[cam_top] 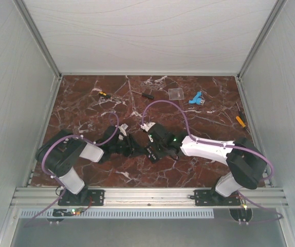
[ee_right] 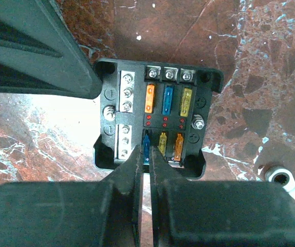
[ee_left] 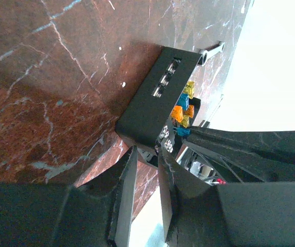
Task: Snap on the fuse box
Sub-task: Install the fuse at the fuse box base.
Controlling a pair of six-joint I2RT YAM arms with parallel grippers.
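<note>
The fuse box (ee_right: 158,121) lies face up on the counter (ee_right: 260,62), between the two arms. The left gripper (ee_left: 146,154) pinches its edge. The right gripper (ee_right: 148,154), pressed together, has its tips at a blue fuse (ee_right: 146,146). Seating seems in hand; the next move needs a straight, gentle push down.

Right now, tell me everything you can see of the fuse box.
The fuse box is a small black square plastic housing lying face up on the marble table, uncovered. Silver screw terminals line one side and one end; six blade fuses, orange, blue and yellow, sit in two rows with red dots between. The left gripper clamps one corner; the right gripper, shut, has its tips on a blue fuse.
</note>
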